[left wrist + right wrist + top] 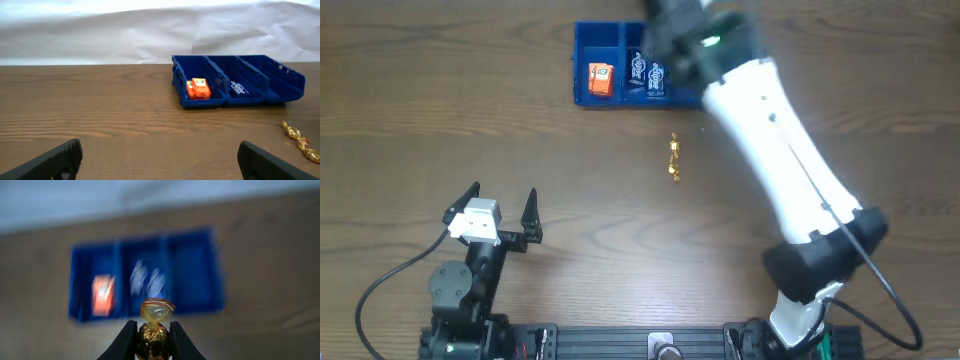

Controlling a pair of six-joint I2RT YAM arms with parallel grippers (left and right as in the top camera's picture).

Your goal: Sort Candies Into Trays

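— Two wide-spread fingers are showing nearest the arm bases, aren't they?

— Yes. The left gripper [503,192] is hanging raised over the left side of the wooden table [440,130], jaws fully apart and holding nothing. In its own wrist view the left gripper [159,147] is facing across bare wood toward the tray.

— What is lying beyond it?

— A few gold-wrapped candies [675,160] are lying loose in a short row on the table, near the middle and short of the tray. The left wrist view is catching them [299,141] off to one side.

— And the tray?

— The blue three-compartment tray [582,60] is sitting at the far side of the table. Orange candies [601,80] are lying in its left compartment, seen up close in the left wrist view [198,88]. Blue-and-white candies [647,75] are lying in the middle compartment. The right arm is covering the right compartment from above, and its contents cannot be told from the tray's front wall [200,103] either.

— Where is the right gripper?

— The right gripper [670,42] is hanging lifted at the tray's right end. Its wrist view is showing the right gripper [152,330] pinching one gold candy [156,311] upright between both fingers, with the tray blurred beyond it.
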